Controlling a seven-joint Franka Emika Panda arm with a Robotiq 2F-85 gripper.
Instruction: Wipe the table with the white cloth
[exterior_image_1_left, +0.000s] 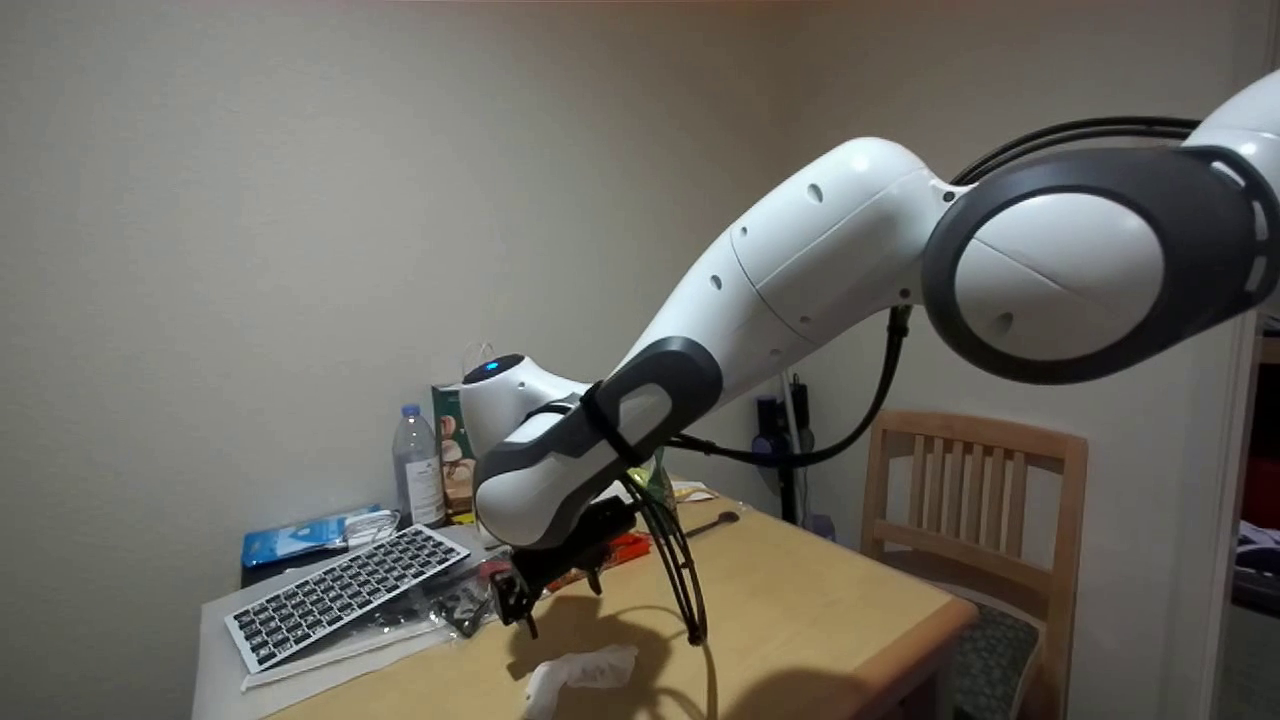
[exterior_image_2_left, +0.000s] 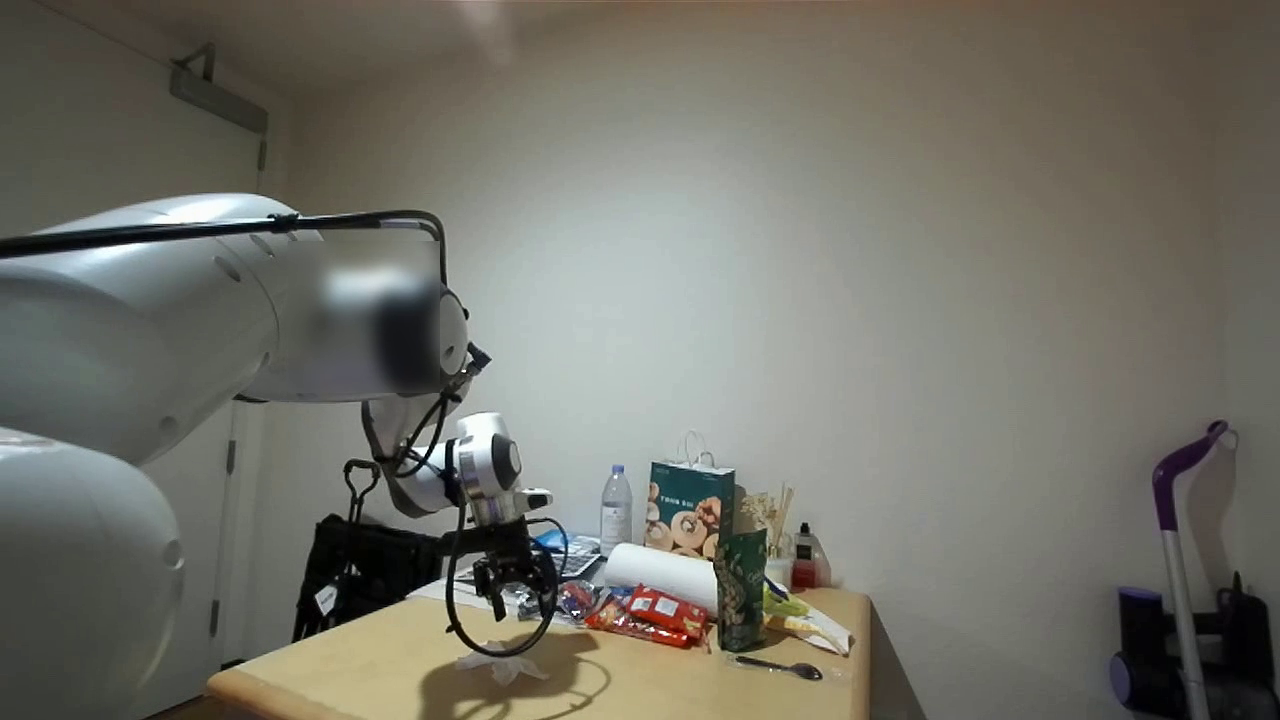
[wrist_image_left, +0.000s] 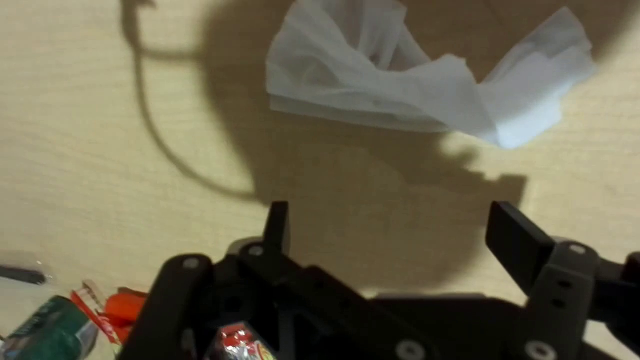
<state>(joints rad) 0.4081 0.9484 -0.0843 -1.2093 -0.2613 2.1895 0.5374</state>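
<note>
The white cloth (exterior_image_1_left: 590, 668) lies crumpled on the light wooden table (exterior_image_1_left: 830, 590). It also shows in an exterior view (exterior_image_2_left: 505, 662) and at the top of the wrist view (wrist_image_left: 435, 87), partly cut by the upper edge. My gripper (wrist_image_left: 389, 207) is open, with its two fingers wide apart and only bare table seen between them. In both exterior views, the gripper (exterior_image_1_left: 565, 608) (exterior_image_2_left: 522, 603) hangs above the table near the cloth, not touching it. Its shadow falls over and around the cloth.
A keyboard (exterior_image_1_left: 345, 595) and a bottle (exterior_image_1_left: 418, 475) stand along the wall side. Red snack packets (exterior_image_2_left: 660, 612), a paper roll (exterior_image_2_left: 655, 575), a green pouch (exterior_image_2_left: 741, 590) and a wrapped black spoon (exterior_image_2_left: 785, 667) are on the table. A cable loop hangs from the wrist. A chair (exterior_image_1_left: 975, 500) stands beside the table.
</note>
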